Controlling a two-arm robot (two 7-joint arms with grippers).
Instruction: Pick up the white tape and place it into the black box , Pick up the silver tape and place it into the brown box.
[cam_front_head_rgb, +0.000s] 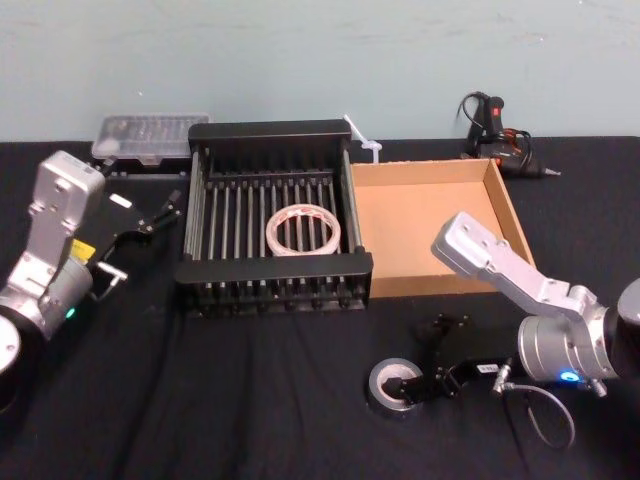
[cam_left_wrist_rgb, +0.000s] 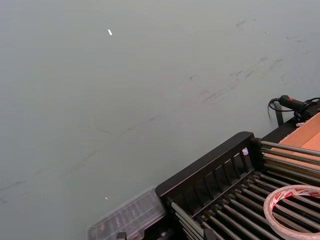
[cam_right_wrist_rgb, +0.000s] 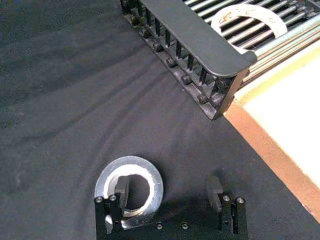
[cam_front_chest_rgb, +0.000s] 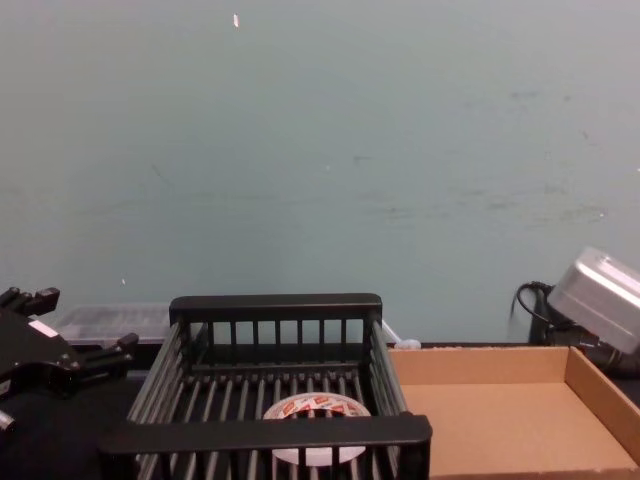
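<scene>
Alpha Bot 2's right gripper (cam_right_wrist_rgb: 167, 189) closes in on the silver tape (cam_right_wrist_rgb: 130, 164), which lies flat on the black tablecloth (cam_front_head_rgb: 250, 400) just off the front right corner of the black box (cam_front_head_rgb: 272, 270), on the robot's side of it. The jaws stand wide open and hold nothing: one finger sits inside the roll's pale core, the other is outside the roll, so one side of the ring lies between them. The white tape (cam_front_head_rgb: 303, 230) already rests flat on the slats inside the black box, so that half of the job looks done. The brown box (cam_front_head_rgb: 430, 235), butted against the black box's right side, waits for the silver roll. The roll looks small, light and stiff, a wound ring that should neither crush nor sag. Its smooth outer face may be a little slick, and a flat roll can tip or skate on cloth if nudged. Pinching one wall of the ring between core and outer face, as the fingers are now set, seems the surest hold. The left gripper (cam_front_head_rgb: 158, 215) hangs idle just beside the black box's left side, fingers apart and empty.
</scene>
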